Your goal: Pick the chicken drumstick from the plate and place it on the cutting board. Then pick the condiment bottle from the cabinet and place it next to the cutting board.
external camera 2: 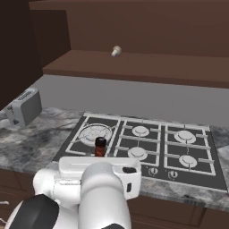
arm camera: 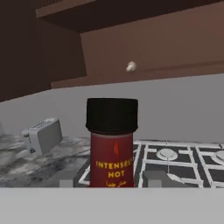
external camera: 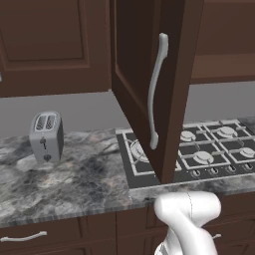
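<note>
The red sauce bottle [arm camera: 112,144] stands upright close to the hand camera, gripped between the gripper [arm camera: 112,183] fingers, above the stove's [external camera 2: 147,143] front left burner. The toaster [arm camera: 43,135] sits at nine o'clock, the open cabinet door [external camera: 149,84] hangs over the counter [external camera: 64,174]

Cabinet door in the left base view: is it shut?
No, the cabinet door stands swung open, jutting out over the stove with its silver handle facing us.

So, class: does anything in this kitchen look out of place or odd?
Yes: the cabinet door hangs wide open over the stove. The condiment bottle stands upright in the end effector, above the stove. A small pale object lies alone on the shelf.
</note>
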{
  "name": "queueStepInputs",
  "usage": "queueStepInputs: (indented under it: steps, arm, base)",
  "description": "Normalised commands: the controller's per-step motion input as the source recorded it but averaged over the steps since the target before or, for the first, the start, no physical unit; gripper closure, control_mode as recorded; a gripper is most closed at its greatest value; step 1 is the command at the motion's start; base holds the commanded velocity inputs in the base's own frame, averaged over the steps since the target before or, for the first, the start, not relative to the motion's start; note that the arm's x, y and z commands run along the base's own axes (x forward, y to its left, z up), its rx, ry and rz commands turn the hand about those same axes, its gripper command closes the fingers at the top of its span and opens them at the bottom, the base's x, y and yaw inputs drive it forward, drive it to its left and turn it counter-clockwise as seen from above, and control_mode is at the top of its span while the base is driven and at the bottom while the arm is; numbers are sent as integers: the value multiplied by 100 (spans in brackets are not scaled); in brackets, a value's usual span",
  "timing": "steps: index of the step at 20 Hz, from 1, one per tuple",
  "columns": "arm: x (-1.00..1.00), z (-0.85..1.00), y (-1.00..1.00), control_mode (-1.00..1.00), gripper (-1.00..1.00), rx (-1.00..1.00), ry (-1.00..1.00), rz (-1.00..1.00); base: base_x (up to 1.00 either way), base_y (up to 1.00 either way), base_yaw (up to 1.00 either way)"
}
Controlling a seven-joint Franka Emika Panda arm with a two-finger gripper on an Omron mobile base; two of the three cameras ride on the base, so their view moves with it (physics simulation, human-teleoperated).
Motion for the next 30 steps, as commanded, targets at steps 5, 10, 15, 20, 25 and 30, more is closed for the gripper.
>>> queueStepInputs:
  steps: [5,10,15,20,25,30]
  arm:
    - [-5,-10,0,-100,100,0,-25,5]
    - [-9,0,0,-100,100,-1,-15,2]
    - [-1,0,0,-100,100,0,-3,1]
    - [-13,0,0,-100,100,0,-4,2]
    - [-43,0,0,-100,100,0,-8,4]
    - [-49,0,0,-100,100,0,-8,4]
  base:
    - [0,0,0]
    - [0,0,0]
    - [0,0,0]
    - [0,0,0]
    - [0,0,0]
    - [0,0,0]
